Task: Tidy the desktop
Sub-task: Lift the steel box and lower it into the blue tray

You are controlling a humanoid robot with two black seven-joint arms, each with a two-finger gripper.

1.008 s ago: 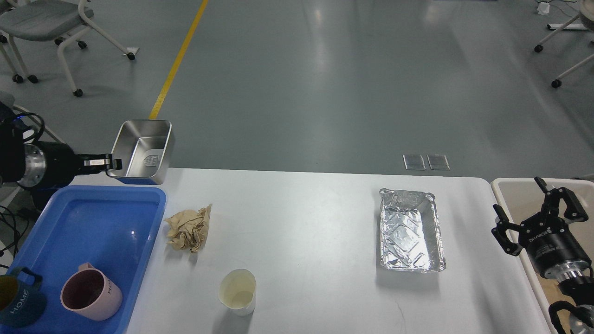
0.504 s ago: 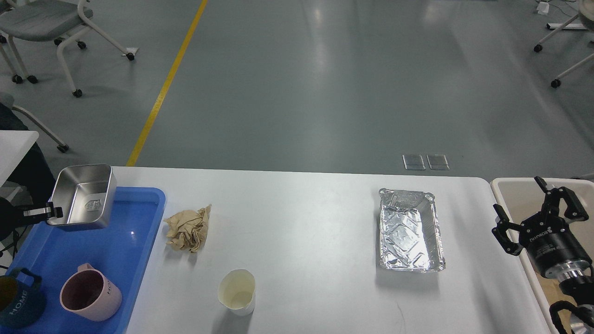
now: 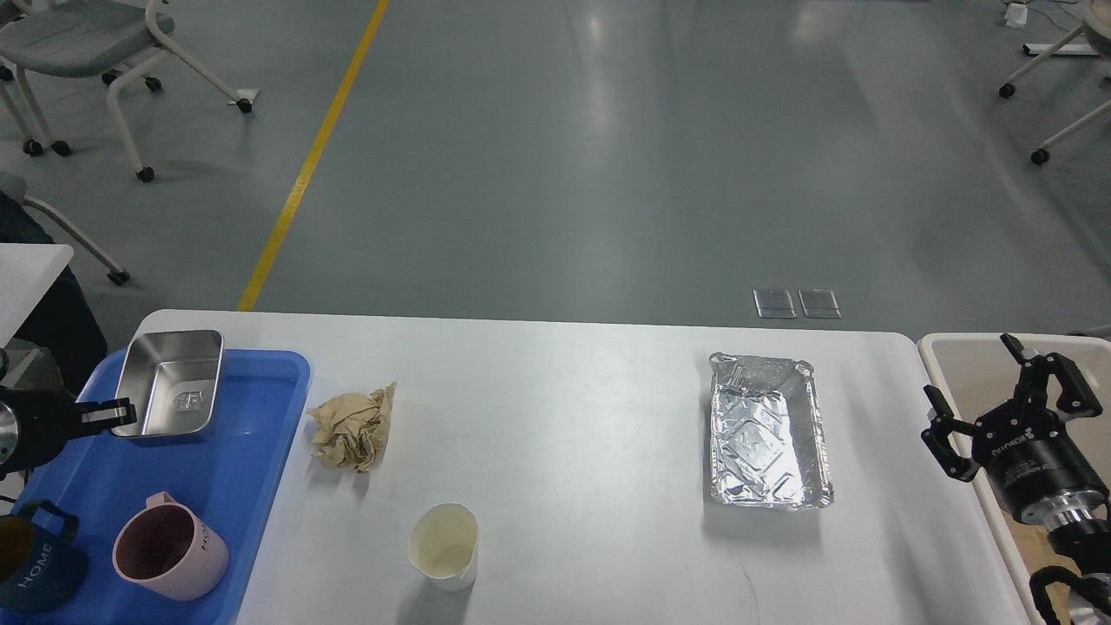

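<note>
With steel container [image 3: 168, 383] held above the blue tray [image 3: 217, 521]: reusables left, disposables pending.
Left gripper [image 3: 111, 413] at the container's near-left rim, fingers clamped. Right gripper [image 3: 1007, 406] over beige bin [image 3: 955, 356], fingers spread, empty. Desktop [image 3: 564, 451] spans the middle; crumpled paper [image 3: 354, 426], paper cup [image 3: 444, 545], foil tray [image 3: 767, 430] on it, likely bin-bound. Pink mug [image 3: 168, 549] and dark HOME mug [image 3: 35, 564] in tray.

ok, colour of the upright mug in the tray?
Pink mug, in the blue tray; head view.
</note>
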